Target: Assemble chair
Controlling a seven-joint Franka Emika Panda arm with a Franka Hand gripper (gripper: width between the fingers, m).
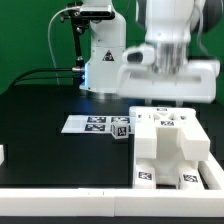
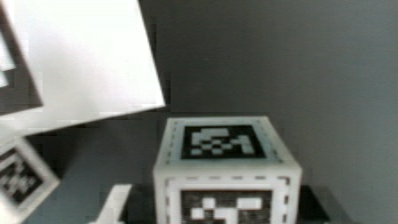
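Observation:
The chair's white blocky pieces (image 1: 170, 145), with black-and-white tags, stand grouped at the front on the exterior view's right. My gripper (image 1: 165, 102) is low behind this group, and the pieces hide its fingertips there. In the wrist view a white block (image 2: 222, 165) with a tag on its top and one on its front face sits between my gripper's (image 2: 217, 212) jaws. A narrow dark gap shows beside the block on each side, but the jaws are closed on it. A flat white slab (image 2: 80, 60) lies beyond the block.
The marker board (image 1: 92, 123) lies on the black table, on the exterior view's left of the chair pieces. A small tagged block (image 1: 121, 130) sits at its end. A white border (image 1: 60, 205) runs along the front edge. A small white piece (image 1: 2, 155) shows at the far left.

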